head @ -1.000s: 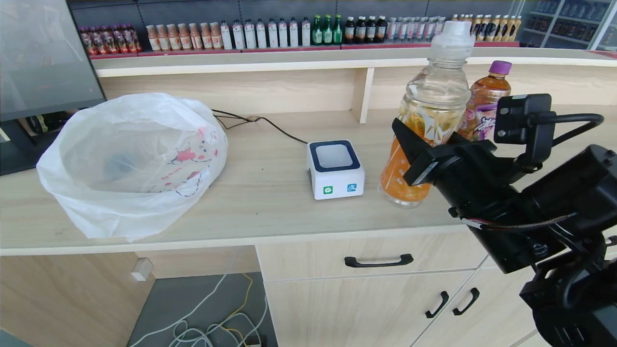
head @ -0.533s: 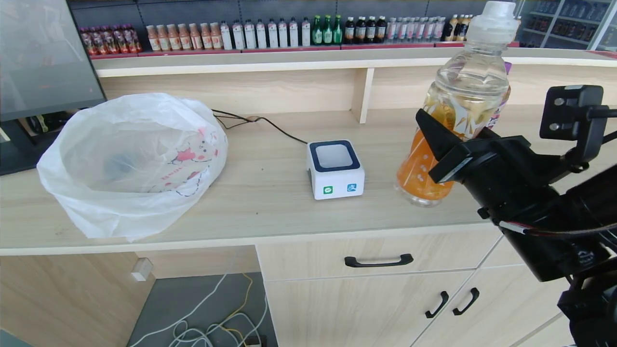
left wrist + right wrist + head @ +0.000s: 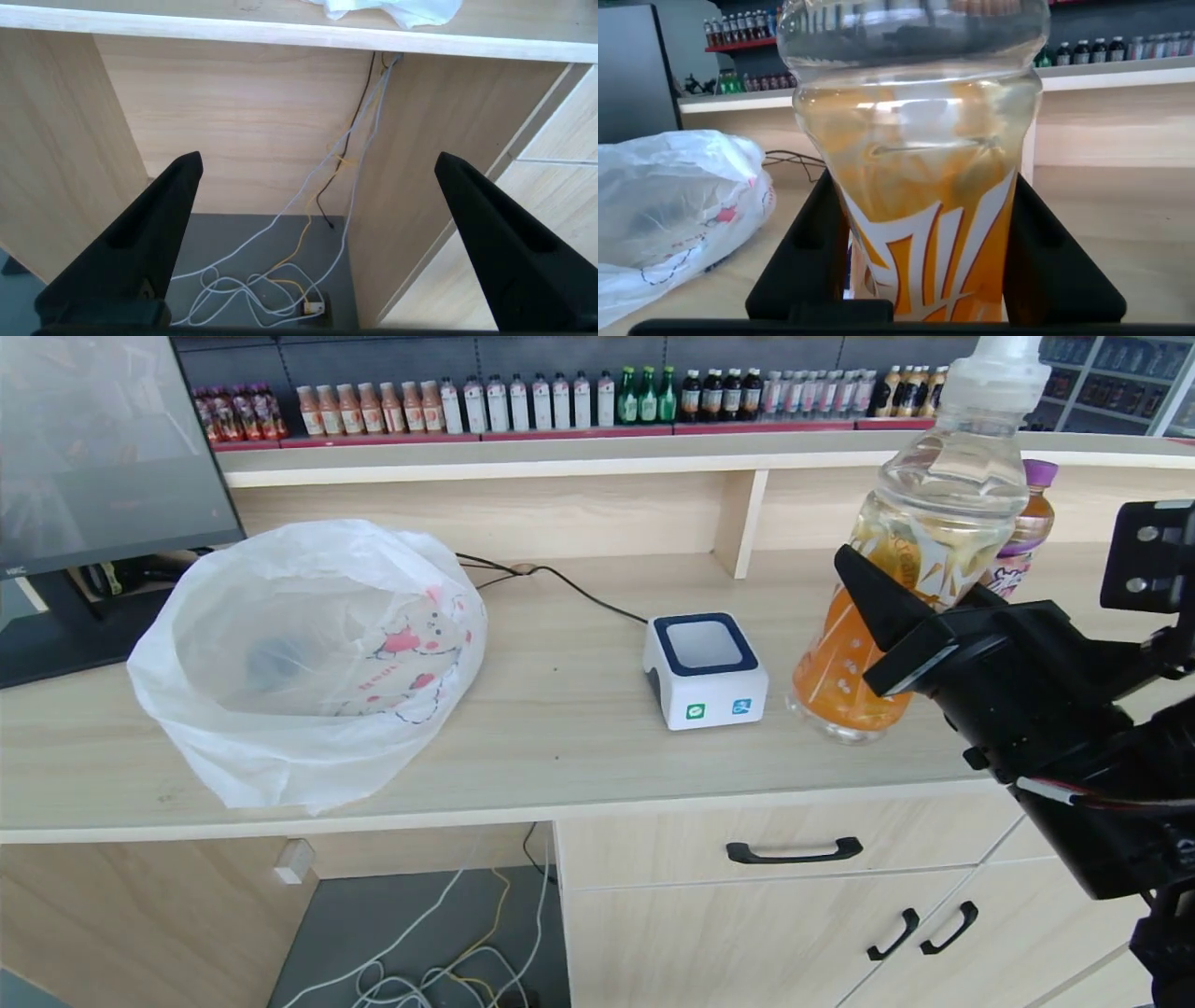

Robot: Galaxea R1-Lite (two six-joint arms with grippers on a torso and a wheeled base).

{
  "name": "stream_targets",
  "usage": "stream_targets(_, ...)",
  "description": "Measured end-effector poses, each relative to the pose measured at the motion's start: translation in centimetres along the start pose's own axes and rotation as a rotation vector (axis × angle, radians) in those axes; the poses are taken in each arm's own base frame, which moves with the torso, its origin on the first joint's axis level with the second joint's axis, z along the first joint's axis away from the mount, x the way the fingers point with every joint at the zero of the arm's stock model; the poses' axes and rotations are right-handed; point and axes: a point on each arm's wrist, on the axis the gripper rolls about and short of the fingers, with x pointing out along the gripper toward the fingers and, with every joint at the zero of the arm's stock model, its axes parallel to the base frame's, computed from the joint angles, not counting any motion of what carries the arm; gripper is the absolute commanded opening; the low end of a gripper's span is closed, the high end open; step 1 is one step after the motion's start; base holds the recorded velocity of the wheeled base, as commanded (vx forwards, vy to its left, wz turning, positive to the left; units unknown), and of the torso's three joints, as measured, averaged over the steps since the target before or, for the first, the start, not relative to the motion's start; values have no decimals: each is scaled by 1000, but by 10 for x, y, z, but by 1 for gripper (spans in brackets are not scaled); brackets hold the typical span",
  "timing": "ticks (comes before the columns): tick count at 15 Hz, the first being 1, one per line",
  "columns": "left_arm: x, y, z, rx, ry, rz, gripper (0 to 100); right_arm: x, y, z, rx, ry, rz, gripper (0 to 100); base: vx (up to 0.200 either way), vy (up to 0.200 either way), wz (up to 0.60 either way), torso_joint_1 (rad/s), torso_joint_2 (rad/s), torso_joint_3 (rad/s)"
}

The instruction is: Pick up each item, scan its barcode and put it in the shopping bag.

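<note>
We judge the step in hand to be the carry to the scan: the right gripper (image 3: 926, 245) has its jaws clenched on the clear plastic bottle of orange drink with a white cap (image 3: 934, 513). The bottle leans at the right of the head view, its base low over the light wooden tabletop (image 3: 560, 737) and just right of the white cube scanner with a dark-blue-framed window (image 3: 705, 670). We cannot tell whether the base is clear of the surface. The next move, as we see it, calls for turning the label's barcode towards that window, then carrying the bottle across to the translucent white plastic shopping bag (image 3: 308, 653), whose mouth gapes at centre left. Between scanner and bag there is open surface. The front edge runs close below both, so we would keep the path inward. The purple-capped bottle of brown tea (image 3: 1025, 527) stands just behind the held one and could be knocked. The wooden divider (image 3: 742, 521) and the black cable (image 3: 560, 581) lie towards the top of the frame. The left gripper (image 3: 318, 201) hangs at about tabletop height with its jaws spread wide and holding nothing.
</note>
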Motion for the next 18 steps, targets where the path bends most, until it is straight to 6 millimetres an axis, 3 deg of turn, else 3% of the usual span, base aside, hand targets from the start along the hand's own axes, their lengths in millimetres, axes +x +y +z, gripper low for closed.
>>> stream_targets(2,0,0,0,0,0,1,100,-2,-1,3,1,-2,-1,0,0,200,0,2,0,0)
stream_targets(10,0,0,0,0,1,1,100,-9,-2,8,3,-8,2,0,0,0,0,0,0,0)
stream_targets(18,0,0,0,0,1,1,100,14,-19,2,15,-38,-28,0,0,0,0,0,0,0)
